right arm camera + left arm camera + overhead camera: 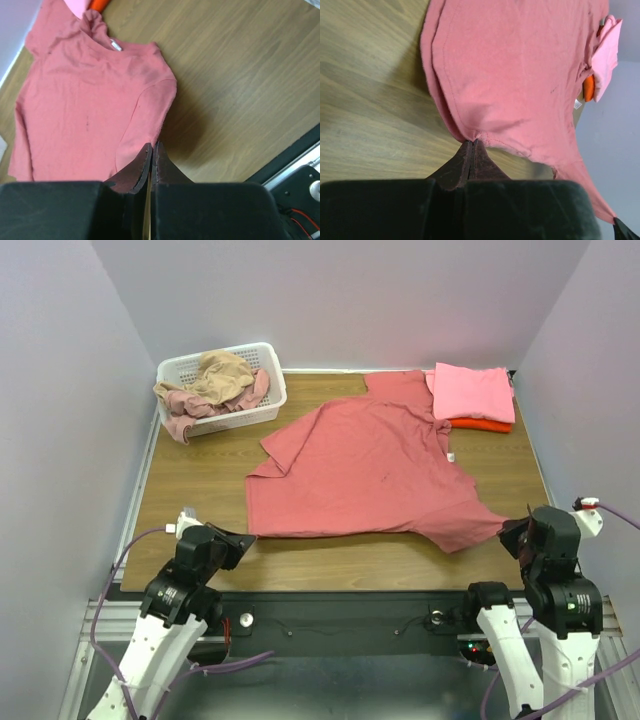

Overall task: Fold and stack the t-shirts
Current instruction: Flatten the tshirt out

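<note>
Starting at the far left corner of the desk (200, 480), the white basket (245, 417) holds a tan shirt (222, 372) and a pale rose shirt (185, 410), both crumpled, the rose one spilling over the rim, so neither of those is folded. Down at the near edge, the left gripper (238, 539) sits low with its jaws pressed together on the near-left hem corner of the dusty red t-shirt (360, 465); in the left wrist view the cloth puckers right into the tips, which reads as a pinch. That shirt lies spread flat across the middle of the desk, collar toward the far right, its far-left hem corner flipped over on itself. Across to the near right, the right gripper (512, 532) is likewise closed, clamped on the end of the near sleeve where it trails toward the desk edge. And at the far right corner, the pay-off so far: a bright pink shirt (472, 392) folded square on top of a folded orange-red shirt (480, 425), the red shirt's far sleeve touching that pile. Two stacked by my count, one laid out with both corners in hand ready for its first fold, two waiting in the basket.
</note>
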Robot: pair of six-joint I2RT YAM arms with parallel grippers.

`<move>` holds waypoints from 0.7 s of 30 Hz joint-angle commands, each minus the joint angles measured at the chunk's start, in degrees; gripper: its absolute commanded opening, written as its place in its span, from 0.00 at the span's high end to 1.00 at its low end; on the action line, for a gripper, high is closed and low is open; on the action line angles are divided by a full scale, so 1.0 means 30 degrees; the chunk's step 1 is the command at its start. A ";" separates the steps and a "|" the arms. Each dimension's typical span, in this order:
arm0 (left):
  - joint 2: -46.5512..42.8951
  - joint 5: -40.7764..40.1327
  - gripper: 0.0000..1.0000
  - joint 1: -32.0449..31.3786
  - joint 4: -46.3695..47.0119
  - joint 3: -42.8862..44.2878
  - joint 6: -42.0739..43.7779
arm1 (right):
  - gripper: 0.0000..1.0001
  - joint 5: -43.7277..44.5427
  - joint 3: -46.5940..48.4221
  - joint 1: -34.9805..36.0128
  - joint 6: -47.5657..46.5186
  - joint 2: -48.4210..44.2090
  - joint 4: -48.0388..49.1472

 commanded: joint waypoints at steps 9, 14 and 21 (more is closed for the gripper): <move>0.2292 0.0320 1.00 -0.0004 0.1632 -0.0911 -0.0813 | 1.00 0.0431 -0.1792 -0.0090 0.0984 0.1356 0.2000; 0.3616 -0.1729 1.00 -0.0004 0.1721 0.0172 -0.0871 | 1.00 0.0491 -0.2056 -0.0090 0.1013 0.3433 0.3908; 0.6196 -0.2552 1.00 0.0025 0.3682 0.0817 -0.0550 | 1.00 0.0693 -0.1560 -0.0090 0.0780 0.7096 0.6988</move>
